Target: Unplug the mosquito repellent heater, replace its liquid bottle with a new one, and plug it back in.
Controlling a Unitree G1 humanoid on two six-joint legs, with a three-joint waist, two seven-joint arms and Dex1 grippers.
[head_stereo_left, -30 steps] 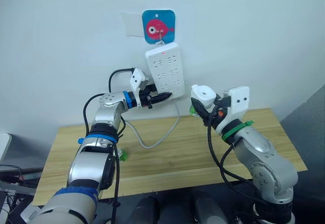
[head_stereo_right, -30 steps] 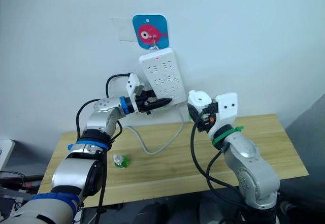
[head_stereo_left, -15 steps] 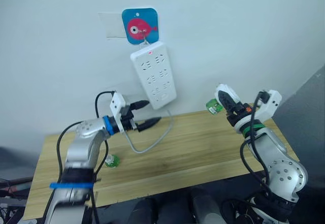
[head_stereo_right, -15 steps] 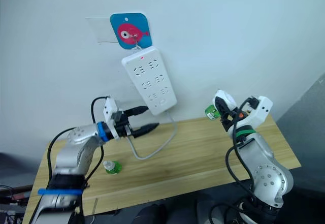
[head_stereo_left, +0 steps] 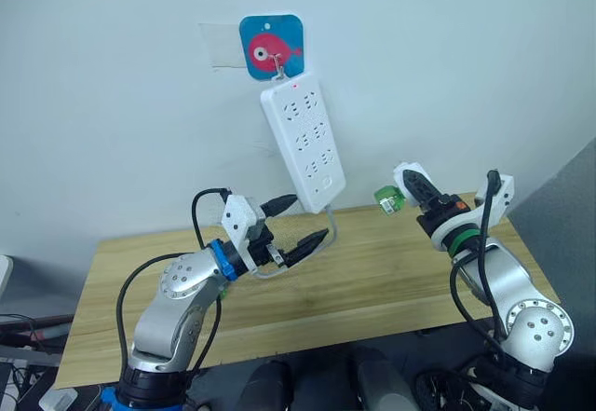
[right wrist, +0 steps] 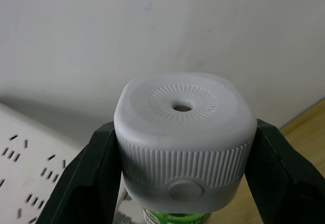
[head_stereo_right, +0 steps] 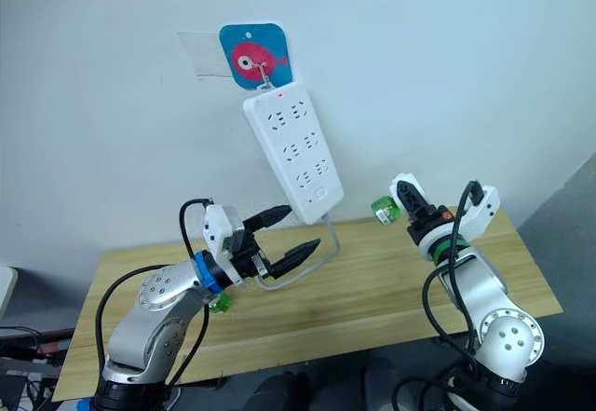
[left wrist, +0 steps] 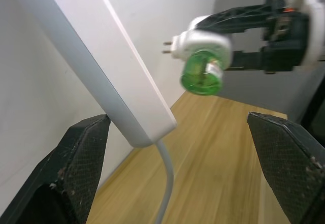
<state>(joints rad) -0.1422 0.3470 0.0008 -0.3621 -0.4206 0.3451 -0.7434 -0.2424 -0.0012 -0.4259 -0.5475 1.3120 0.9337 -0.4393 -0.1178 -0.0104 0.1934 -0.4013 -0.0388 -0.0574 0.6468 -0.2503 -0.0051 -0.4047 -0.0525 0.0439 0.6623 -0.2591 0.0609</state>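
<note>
the right gripper [head_stereo_left: 413, 190] is clamped on the mosquito repellent heater [right wrist: 184, 133], its two black fingers pressing the white body from both sides, and holds it in the air above the right end of the wooden table [head_stereo_left: 391, 280], well apart from the power strip [head_stereo_left: 304, 143] hanging on the wall; a green liquid bottle [left wrist: 202, 72] sits in its base. the left gripper [head_stereo_left: 298, 224] hangs empty, fingers spread wide, just below the strip's lower end. a second green bottle [head_stereo_right: 218, 304] lies on the table behind the left arm.
</note>
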